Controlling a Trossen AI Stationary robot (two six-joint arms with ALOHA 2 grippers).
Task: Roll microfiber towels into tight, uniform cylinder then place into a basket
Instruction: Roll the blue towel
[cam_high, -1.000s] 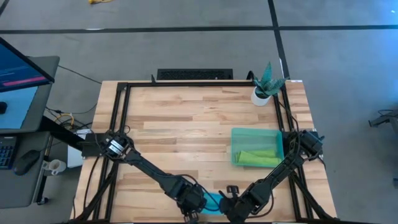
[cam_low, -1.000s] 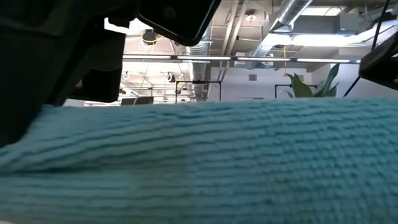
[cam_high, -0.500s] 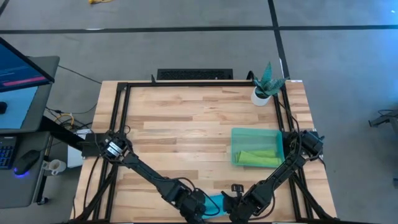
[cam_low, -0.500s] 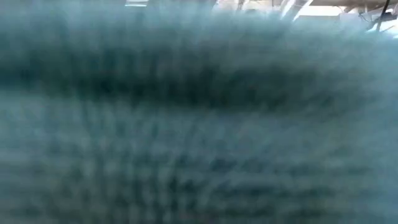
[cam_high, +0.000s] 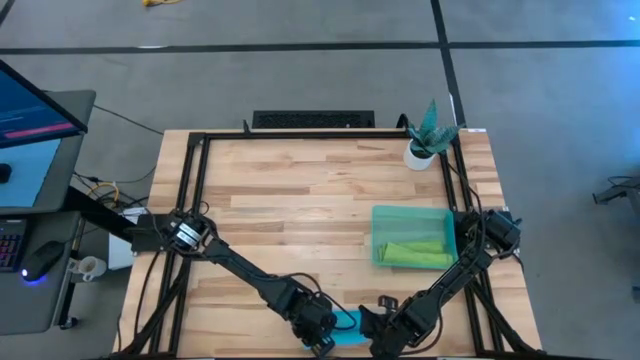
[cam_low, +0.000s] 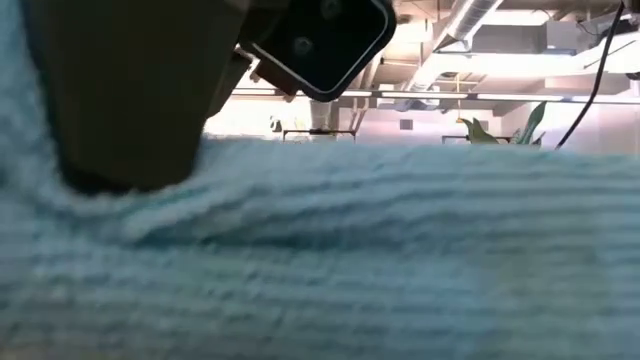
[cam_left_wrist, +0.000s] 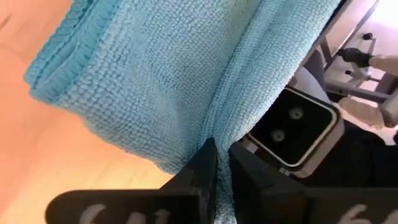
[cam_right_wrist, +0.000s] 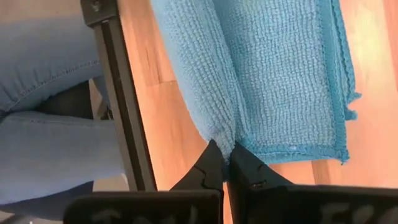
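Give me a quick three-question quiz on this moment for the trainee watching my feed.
1. True or false: the lime green towel already lies inside the basket.
2. Which claws are pinching the turquoise towel? A) left claw only B) right claw only C) both
3. Fill in: the plant pot stands near the table's far ______ corner in the high view.

Key: 1 true; 2 C, each claw is shut on a fold of the cloth at the table's near edge; 3 right.
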